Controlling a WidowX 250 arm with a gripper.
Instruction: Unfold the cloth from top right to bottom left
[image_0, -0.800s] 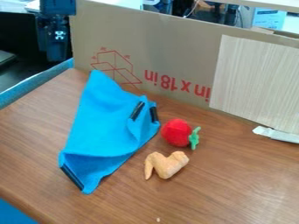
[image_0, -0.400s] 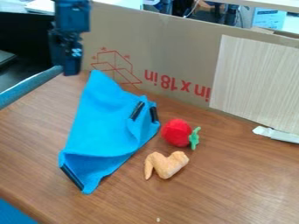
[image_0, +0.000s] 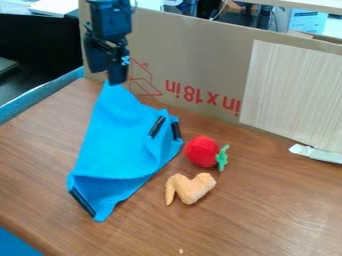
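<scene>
Blue felt-like cloth with black strips along its edges lies folded on the brown wood-grain table, left of the frame's centre, its peak towards the upper left and its narrow foot towards the lower left. Its folds match the two earlier frames, so the unfolding seems to have yet to begin.

What has changed is the black two-finger gripper: from the upper left edge it has come rightwards and somewhat down, and it now hangs in the upper left of the frame, in front of the printed cardboard panel, right by the cloth's peak. I take this as the approach. The next step probably calls for lowering onto the upper right side, near the two short black strips, pinching the top layer alone and drawing it to the lower left; catching both layers would drag the whole cloth instead.

The claw is spread. Its tip appears to meet the peak in the view, but contact is unclear; no cloth looks lifted, and I see nothing held.

The red plush toy with a green stem sits just beside the cloth's right edge, with the tan plush wing below it.
</scene>
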